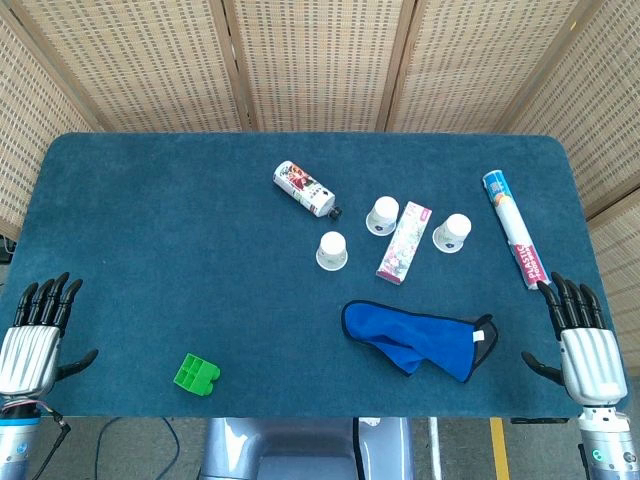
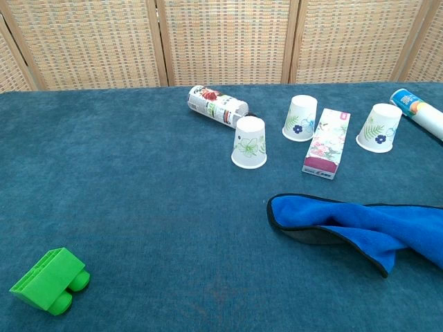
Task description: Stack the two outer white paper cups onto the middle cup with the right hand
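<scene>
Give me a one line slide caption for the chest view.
Three upside-down paper cups beside a floral box, a blue cloth and a green block on the blue table.

I see a deep blue table (image 2: 124, 207); three white cups, the left cup (image 2: 249, 142) with green flowers, the middle cup (image 2: 300, 118) with a dark blue flower, the right cup (image 2: 378, 127) with green leaves; a pink floral box (image 2: 327, 143); a blue cloth (image 2: 360, 225) edged black; a bright green block (image 2: 50, 280).
</scene>
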Controlling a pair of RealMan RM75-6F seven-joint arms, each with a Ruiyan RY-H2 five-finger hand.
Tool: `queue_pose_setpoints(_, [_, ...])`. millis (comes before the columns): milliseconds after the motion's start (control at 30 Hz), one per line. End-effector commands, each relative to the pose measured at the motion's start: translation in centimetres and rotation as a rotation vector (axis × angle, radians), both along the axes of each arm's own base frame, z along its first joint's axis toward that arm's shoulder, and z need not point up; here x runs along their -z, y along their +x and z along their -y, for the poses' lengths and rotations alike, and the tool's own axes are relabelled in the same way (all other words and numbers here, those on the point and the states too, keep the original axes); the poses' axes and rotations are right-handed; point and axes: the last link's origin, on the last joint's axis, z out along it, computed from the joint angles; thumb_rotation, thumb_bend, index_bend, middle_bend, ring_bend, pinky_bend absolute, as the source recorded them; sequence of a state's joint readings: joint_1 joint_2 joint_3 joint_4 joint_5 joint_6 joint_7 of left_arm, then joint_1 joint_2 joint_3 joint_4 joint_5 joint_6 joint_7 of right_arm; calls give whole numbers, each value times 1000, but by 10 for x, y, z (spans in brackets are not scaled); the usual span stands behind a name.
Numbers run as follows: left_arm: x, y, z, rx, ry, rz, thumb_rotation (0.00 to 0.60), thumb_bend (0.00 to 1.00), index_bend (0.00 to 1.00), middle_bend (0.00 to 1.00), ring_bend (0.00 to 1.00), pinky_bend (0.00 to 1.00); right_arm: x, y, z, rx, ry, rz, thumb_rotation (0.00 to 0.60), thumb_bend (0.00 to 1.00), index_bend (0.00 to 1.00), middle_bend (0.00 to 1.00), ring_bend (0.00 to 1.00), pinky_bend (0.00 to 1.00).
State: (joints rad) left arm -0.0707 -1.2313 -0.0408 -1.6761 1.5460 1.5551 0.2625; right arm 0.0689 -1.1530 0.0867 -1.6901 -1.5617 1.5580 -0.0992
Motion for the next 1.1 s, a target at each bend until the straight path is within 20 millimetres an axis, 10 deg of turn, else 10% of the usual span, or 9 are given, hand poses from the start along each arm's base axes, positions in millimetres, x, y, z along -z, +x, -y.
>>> queue_pose_setpoints(33, [-1, -1, 0, -4, 3, 0, 600, 79, 0, 0, 0, 0, 1, 0, 1, 1, 6, -3, 600, 30, 0, 0, 0, 0])
queue_pose_setpoints(1100, [-4, -1, 1, -8, -14, 3, 600, 79, 0, 0, 0, 0, 0, 4, 4, -50, -48, 20, 600, 59, 177, 0, 0, 12])
